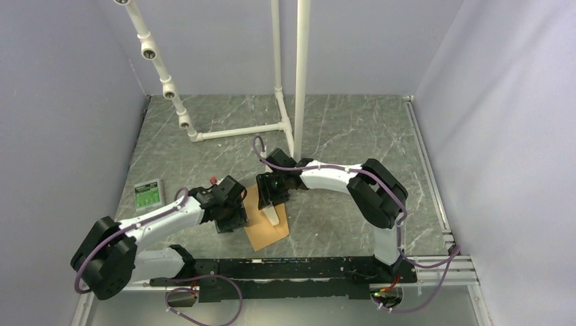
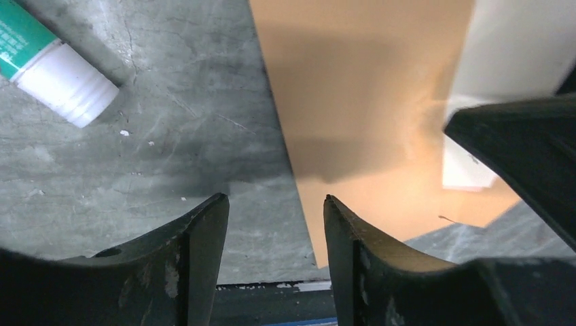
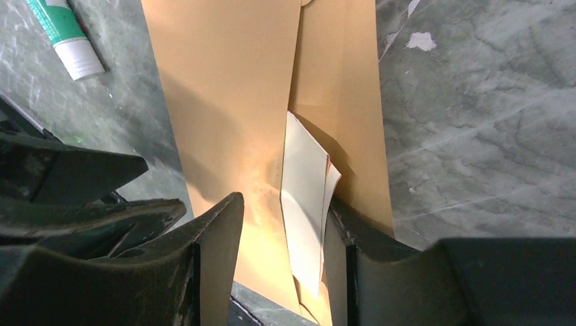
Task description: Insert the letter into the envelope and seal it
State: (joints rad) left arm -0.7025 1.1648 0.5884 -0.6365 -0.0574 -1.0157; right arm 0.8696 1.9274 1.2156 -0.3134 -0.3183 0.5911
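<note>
Envelope (image 3: 224,88) is laid flat on table (image 3: 475,102) | letter (image 3: 306,197) is partly tucked inside | left claw (image 2: 275,198) is parted, nothing held | right claw (image 3: 284,202) is parted astride letter, nothing gripped

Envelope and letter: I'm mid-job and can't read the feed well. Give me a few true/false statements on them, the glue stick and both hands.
1. The letter is wholly inside the envelope. False: much of it shows outside.
2. The left hand is shut on the envelope. False: its jaws stand apart and empty, above the envelope's edge.
3. A green-labelled glue stick lies on the table beside the envelope. True.
4. The right hand is open above the letter. True.
5. The envelope lies at the table's far edge. False: it lies toward the near edge, between the two hands.
</note>
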